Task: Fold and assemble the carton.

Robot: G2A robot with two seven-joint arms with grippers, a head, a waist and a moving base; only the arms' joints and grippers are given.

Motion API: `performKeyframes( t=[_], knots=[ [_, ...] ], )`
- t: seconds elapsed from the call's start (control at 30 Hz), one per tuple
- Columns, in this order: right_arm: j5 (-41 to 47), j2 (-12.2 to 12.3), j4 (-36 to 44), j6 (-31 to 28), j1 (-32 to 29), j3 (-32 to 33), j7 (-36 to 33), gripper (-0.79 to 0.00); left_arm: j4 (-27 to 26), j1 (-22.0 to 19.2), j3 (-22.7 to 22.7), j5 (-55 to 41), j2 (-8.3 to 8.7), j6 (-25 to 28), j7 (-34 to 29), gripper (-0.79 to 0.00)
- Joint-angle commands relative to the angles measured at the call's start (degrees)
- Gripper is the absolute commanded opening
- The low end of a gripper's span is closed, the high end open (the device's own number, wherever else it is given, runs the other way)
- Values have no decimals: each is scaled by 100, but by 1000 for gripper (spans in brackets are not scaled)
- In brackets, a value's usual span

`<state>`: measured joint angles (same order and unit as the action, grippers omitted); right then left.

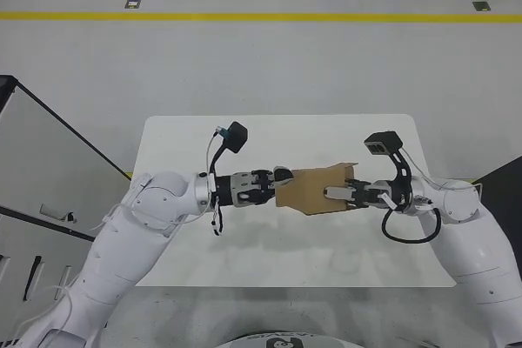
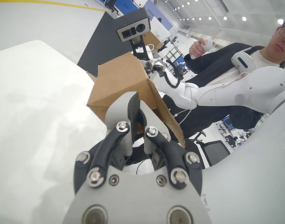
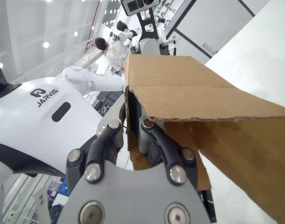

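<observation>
A brown cardboard carton point(image 1: 313, 190) hangs above the middle of the white table point(image 1: 244, 252), held at its right end only. My left gripper point(image 1: 277, 180) is at its left end, and in the left wrist view this gripper point(image 2: 136, 104) is shut with nothing between its fingers. My right gripper point(image 1: 339, 192) is at the right end. In the right wrist view the right gripper point(image 3: 132, 114) is shut on a flap of the carton point(image 3: 179, 89), whose panels stand partly unfolded with one loose flap hanging toward the table.
The table is bare around the carton, with rounded corners and open floor beyond its far edge. A dark-framed partition point(image 1: 35, 148) stands off the table's left side, and another dark panel point(image 1: 513, 170) is at the right.
</observation>
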<state>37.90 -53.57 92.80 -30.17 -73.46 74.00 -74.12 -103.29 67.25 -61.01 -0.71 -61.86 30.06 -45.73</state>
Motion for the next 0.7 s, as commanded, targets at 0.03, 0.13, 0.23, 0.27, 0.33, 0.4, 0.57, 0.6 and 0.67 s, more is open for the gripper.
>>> performKeyframes(
  t=[0.03,0.13,0.23,0.27,0.33,0.4,0.57,0.6,0.67],
  knots=[
    [5,11,-32,-5,16,-21,5,-785,11,-23,56,-12,-7,1,-25,-785],
    [11,23,-56,-12,42,-44,12,-785,31,-54,126,-26,-19,-1,-39,-785],
    [23,33,-86,-26,60,-68,26,-785,56,-92,198,-36,-33,-7,-44,-785],
    [25,36,-91,-34,63,-75,34,-785,64,-106,217,-36,-37,-7,-40,-785],
    [36,42,-101,-39,67,-91,39,-785,83,-130,255,-36,-45,-8,-34,-785],
    [53,47,-102,-39,70,-117,39,-785,102,-151,285,-27,-53,-7,-15,-785],
    [77,57,-107,-46,81,-179,46,-785,131,-181,324,-8,-65,-2,28,-785],
    [93,60,-113,-46,80,-186,46,-785,136,-183,308,3,-63,-7,42,-785],
    [113,69,-133,-56,82,-175,56,-785,129,-174,261,23,-55,-11,56,-785]
  ],
)
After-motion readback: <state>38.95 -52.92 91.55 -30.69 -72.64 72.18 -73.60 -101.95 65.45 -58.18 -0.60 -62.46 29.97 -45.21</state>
